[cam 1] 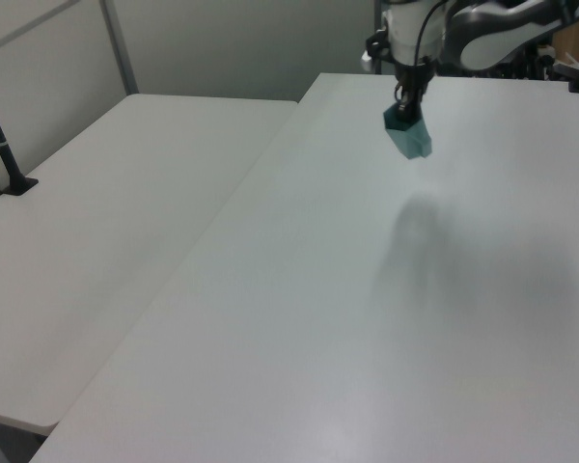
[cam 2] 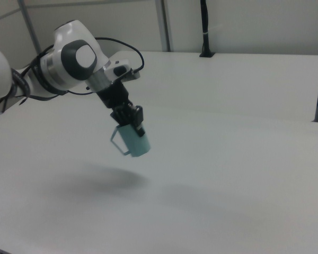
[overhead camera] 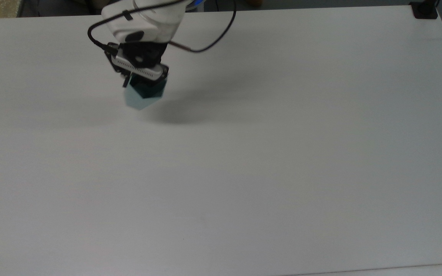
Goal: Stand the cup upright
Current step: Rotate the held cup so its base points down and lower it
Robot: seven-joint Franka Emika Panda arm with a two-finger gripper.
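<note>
The pale teal faceted cup [overhead camera: 141, 98] hangs in the air above the white table [overhead camera: 267, 161], clear of the surface, with its shadow on the table beneath it. My gripper [overhead camera: 144, 86] points down and is shut on the cup's rim from above. In the right view the cup [cam 2: 134, 141] tilts slightly, mouth up under the gripper [cam 2: 129, 123], narrower base low and to the right view's right, with its small handle [cam 2: 114, 139] sticking out to the right view's left. In the left view the cup [cam 1: 409, 137] hangs below the gripper [cam 1: 405, 109] near the table's far end.
A black clamp base [overhead camera: 423, 10] sits at the table corner in the top view's upper right. A second white table [cam 1: 106, 212] adjoins on the left view's left, with a black post [cam 1: 2, 135] on it. The arm's cable [overhead camera: 209, 42] loops beside the wrist.
</note>
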